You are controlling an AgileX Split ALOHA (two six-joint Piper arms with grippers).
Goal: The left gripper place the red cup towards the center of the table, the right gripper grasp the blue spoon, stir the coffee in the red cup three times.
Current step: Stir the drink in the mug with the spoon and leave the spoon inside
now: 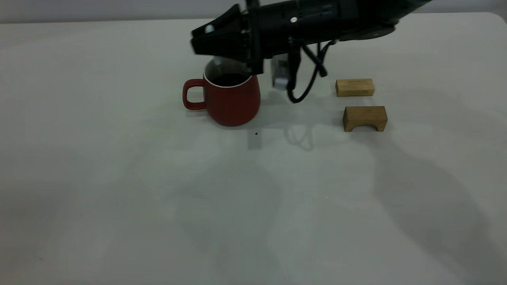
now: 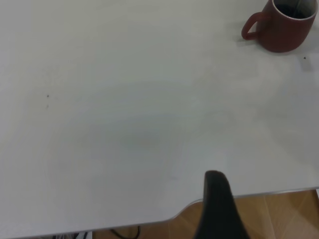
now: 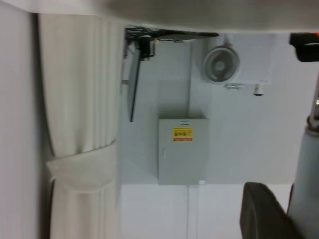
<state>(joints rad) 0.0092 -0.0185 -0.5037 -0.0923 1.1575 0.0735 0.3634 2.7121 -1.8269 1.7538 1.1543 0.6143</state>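
The red cup [image 1: 231, 101] stands upright near the middle of the table [image 1: 119, 178], handle to the left, with dark coffee [image 1: 227, 79] inside. My right gripper [image 1: 200, 41] hovers level just above its mouth, shut on the blue spoon [image 1: 209, 28], whose stem drops into the cup. In the right wrist view the spoon [image 3: 306, 179] runs beside one finger [image 3: 264, 214] toward the cup [image 3: 304, 50]. My left gripper [image 2: 249, 209] hangs open over the table's edge, far from the cup [image 2: 281, 27]; only one finger [image 2: 218, 199] shows, with nothing in it.
Two wooden blocks lie to the right of the cup: a plain bar [image 1: 355, 87] and an arch-shaped one [image 1: 365, 118] in front of it. A small dark speck [image 1: 256, 133] sits just ahead of the cup. The right arm's cable [image 1: 309, 79] loops down behind.
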